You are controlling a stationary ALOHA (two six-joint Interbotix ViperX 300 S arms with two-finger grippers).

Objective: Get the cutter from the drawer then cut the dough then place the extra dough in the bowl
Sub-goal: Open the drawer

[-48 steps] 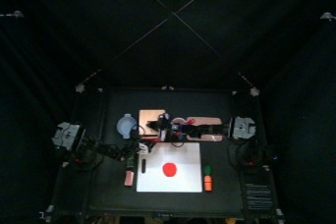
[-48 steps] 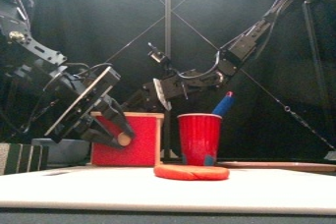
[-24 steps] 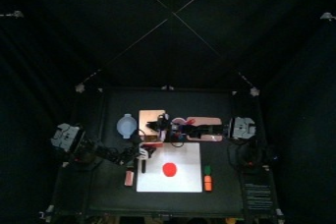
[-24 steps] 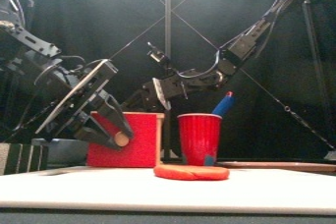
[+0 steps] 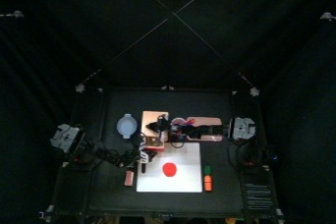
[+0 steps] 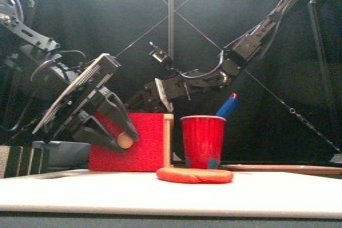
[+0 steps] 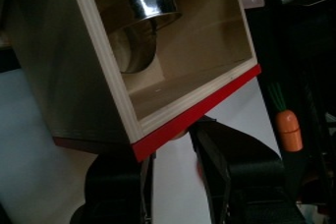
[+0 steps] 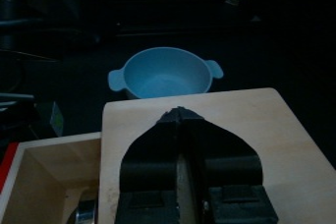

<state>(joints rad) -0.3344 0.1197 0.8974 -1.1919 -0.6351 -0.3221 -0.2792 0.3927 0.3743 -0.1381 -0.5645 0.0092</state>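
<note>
Round metal cutter [image 7: 151,7] inside open drawer: judged light, rigid, slick; take by rim. Left gripper [image 7: 171,151] clamped on red drawer front [image 7: 197,110]. Right gripper [image 8: 182,120] closed, atop wooden box [image 8: 243,120].

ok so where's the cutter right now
In the left wrist view, the cutter lies in the open drawer of the wooden box, at the end far from its red front.
</note>
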